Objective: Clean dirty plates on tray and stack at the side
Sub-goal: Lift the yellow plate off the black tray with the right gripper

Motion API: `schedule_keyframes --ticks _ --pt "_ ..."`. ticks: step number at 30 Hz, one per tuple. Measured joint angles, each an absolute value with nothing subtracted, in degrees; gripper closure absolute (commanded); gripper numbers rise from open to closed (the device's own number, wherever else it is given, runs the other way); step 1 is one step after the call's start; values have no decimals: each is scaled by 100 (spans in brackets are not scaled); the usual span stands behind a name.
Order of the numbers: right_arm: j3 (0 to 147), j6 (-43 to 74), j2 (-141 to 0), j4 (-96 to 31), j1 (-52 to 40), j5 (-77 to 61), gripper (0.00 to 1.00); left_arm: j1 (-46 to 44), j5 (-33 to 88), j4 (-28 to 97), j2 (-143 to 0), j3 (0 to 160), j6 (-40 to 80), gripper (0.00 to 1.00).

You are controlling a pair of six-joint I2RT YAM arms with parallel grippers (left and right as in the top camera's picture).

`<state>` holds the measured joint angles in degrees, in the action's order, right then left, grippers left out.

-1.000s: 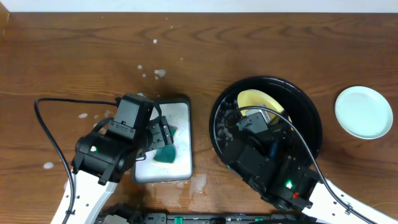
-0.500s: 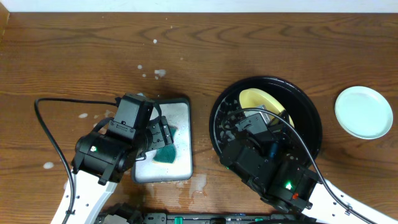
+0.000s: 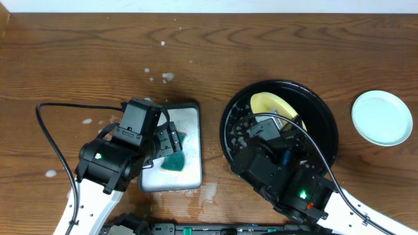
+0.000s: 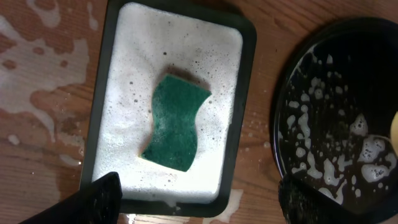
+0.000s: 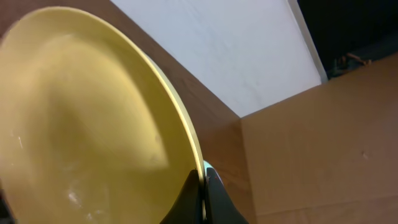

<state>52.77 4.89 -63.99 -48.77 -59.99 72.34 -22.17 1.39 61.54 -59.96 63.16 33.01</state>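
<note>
My right gripper (image 5: 203,198) is shut on the rim of the yellow plate (image 5: 81,124), which is tilted up on edge. In the overhead view that yellow plate (image 3: 273,106) is over the back of the black tray (image 3: 328,127), partly hidden by my right gripper (image 3: 277,124). A pale blue-green plate (image 3: 382,117) lies on the table to the right of the tray. My left gripper (image 4: 199,205) hangs open above the left middle of a small foamy tray, its jaws wide apart with nothing between them. The black tray (image 4: 317,124) carries foam blotches.
A green sponge (image 4: 175,122) lies in the foam of the small white dark-rimmed tray (image 4: 249,93), left of the black tray. Foam splashes (image 3: 209,190) dot the wooden table around it. A cardboard box (image 5: 311,137) shows behind the yellow plate.
My right arm has barely moved with the yellow plate in its grip. The left arm and the sponge have not moved.
</note>
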Motion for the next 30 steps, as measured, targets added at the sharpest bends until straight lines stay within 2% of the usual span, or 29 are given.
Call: schedule_keyframes --ticks 15,19,23,30 --pt "5277 -49 -6399 -4254 -5596 6842 99 -2217 139 6154 -5996 6316 3301 19" --pt "5277 99 -6399 -4257 -5210 6608 99 -2217 139 6154 -6001 6316 3301 19" --pt "5277 460 -6401 -4195 -4047 5819 99 -2217 143 6156 -6001 6316 3301 19" --pt "5275 738 -6405 -3518 -947 3409 99 -2217 139 6154 -6001 6316 3301 19"
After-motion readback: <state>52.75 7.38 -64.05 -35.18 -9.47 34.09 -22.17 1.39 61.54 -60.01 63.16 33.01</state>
